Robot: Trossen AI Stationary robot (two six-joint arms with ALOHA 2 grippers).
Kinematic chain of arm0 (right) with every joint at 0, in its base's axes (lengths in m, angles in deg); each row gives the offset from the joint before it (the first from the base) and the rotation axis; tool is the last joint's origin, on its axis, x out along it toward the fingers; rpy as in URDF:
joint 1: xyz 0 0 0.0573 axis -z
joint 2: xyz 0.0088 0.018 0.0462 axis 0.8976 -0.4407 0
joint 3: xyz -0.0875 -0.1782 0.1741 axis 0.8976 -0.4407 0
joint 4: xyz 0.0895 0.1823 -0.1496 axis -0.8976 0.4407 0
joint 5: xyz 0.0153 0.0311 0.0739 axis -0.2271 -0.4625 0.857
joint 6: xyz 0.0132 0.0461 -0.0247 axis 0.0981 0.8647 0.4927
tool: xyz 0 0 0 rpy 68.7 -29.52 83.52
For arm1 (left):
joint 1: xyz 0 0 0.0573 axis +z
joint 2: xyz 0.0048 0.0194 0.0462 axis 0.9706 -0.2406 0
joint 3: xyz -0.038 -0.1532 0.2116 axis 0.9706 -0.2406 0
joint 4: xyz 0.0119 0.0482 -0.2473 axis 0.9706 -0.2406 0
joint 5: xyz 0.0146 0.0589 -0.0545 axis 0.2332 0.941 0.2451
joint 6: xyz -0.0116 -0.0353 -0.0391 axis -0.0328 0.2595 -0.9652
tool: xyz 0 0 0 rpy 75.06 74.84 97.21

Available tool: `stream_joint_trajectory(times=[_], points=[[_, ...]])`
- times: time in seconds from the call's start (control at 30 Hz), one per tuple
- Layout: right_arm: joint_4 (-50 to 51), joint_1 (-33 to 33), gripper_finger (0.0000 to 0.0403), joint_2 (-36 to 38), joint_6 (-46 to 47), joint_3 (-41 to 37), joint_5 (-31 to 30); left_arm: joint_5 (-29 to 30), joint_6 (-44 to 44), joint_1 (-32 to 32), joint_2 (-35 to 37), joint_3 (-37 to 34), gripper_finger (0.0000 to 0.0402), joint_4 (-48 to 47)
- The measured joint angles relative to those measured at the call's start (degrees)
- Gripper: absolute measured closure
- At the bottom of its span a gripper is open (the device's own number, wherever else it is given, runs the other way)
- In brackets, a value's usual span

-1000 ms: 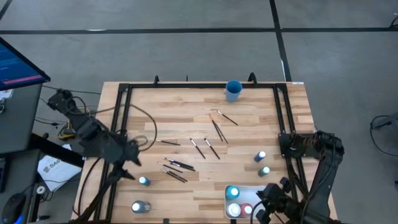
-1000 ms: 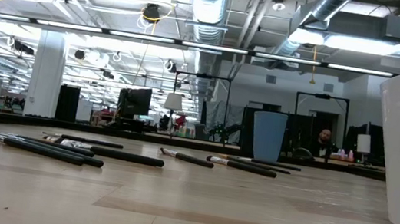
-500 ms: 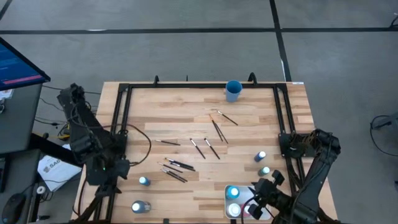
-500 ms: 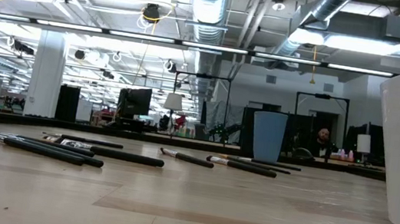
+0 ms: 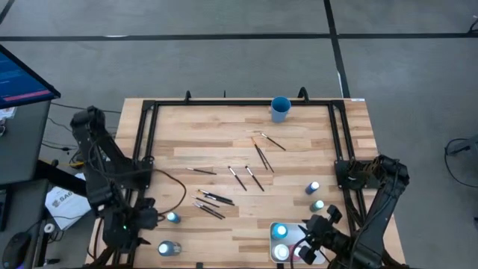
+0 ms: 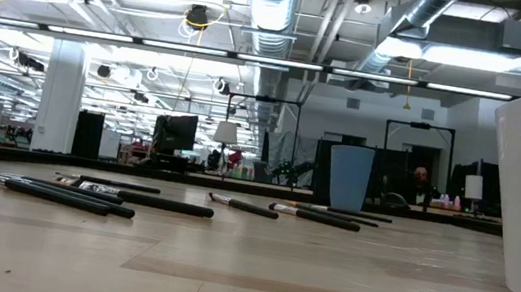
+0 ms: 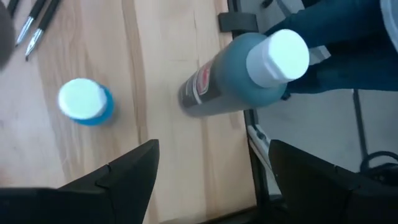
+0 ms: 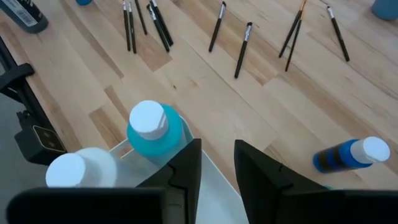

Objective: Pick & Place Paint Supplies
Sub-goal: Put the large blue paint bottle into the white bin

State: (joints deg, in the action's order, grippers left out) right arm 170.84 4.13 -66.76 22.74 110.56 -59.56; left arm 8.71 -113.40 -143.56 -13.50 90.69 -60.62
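Paint bottles: three stand in the white tray (image 5: 290,228) at the table's (image 5: 216,142) near edge, incl. a blue one (image 5: 279,231), a whitish one (image 5: 281,252) and a red one (image 5: 297,252). Two more bottles (image 5: 314,187) stand on bare wood just beyond the tray, twd the blue cup (image 5: 280,109). Small blue bottle (image 5: 172,217) and larger grey bottle (image 5: 168,248) stand well left of the tray, near the table's left edge. Paintbrushes (image 5: 258,157) lie scattered mid-table, btwn tray and cup. Right gripper (image 5: 310,240) sits over the tray's right part, fingers slightly apart, nothing btwn them per right wrist view. Left gripper (image 5: 138,226) hangs just left of the small blue bottle, fingers wide apart, empty.
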Motion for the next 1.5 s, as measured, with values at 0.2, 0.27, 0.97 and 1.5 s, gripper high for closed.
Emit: stream_joint_trajectory(times=[0.2, 0.27, 0.97, 1.5], points=[[0.0, 0.2, 0.0315, 0.0, 0.1, 0.0, 0.0, 3.9, 0.0, -1.1, -4.6, 0.0, 0.0105, 1.8], [0.0, 0.5, 0.0315, 0.0, 0.0, 0.0, 0.0, 5.5, -0.1, -1.4, -5.5, 0.0, 0.0105, 2.2], [-0.6, 0.8, 0.0315, 0.0, 0.1, 0.0, 0.5, 16.6, -8.5, -10.2, -7.0, -8.3, 0.0105, 16.1], [-0.4, 3.7, 0.0315, 0.0, -1.5, 0.0, 0.9, 23.1, -8.5, -10.2, -7.0, -15.8, 0.0105, 28.7]])
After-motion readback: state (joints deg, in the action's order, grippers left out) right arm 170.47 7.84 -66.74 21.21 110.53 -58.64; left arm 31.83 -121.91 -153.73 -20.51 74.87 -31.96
